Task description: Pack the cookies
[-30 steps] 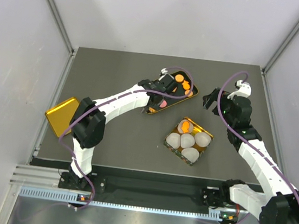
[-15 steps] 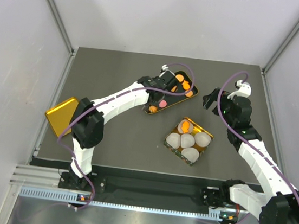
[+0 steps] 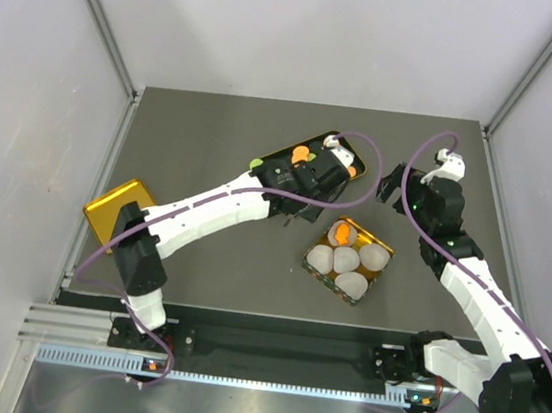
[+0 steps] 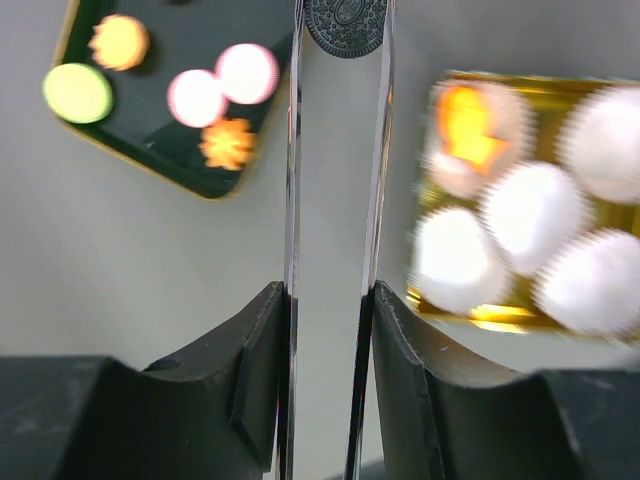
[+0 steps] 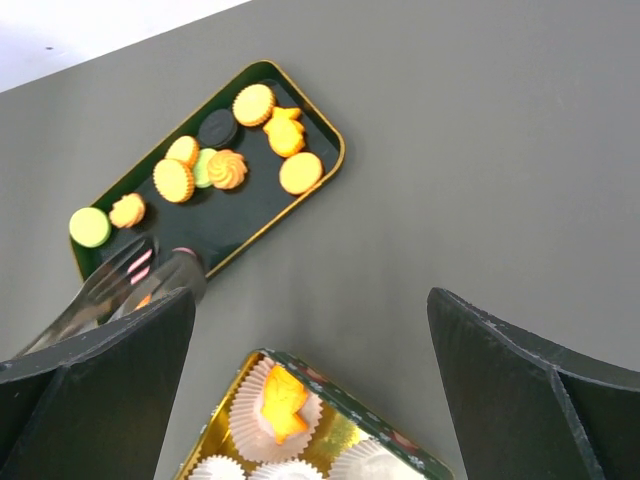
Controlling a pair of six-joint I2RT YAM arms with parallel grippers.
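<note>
While the left gripper (image 4: pixel 328 300) stands about half closed, clamped on a pair of thin shiny tongs (image 4: pixel 292 180), the tips of those tongs pinch a dark embossed cookie (image 4: pixel 345 22) by its rim, over bare table between the dark tray (image 4: pixel 140 130) and the gold box (image 4: pixel 478 313); the right gripper (image 5: pixel 310 300) hangs with its jaws spread wide and nothing in them, well apart on the right; the other cookies (image 5: pixel 173 179), mostly orange with a few pink and green, lie loose on the tray, and one orange cookie (image 4: pixel 465 120) sits in one of the box's white paper cups (image 4: pixel 535 205). The hold looks like the weak point: a flat disc caught only at its edge by smooth blades could pivot or slip, and a jolt would probably drop it on the table short of the box; squeezing harder might crack it; coming in low, the long tips could snag a frilled cup wall and drag or crush it; a release over the filled cup would stack two cookies in one place.
</note>
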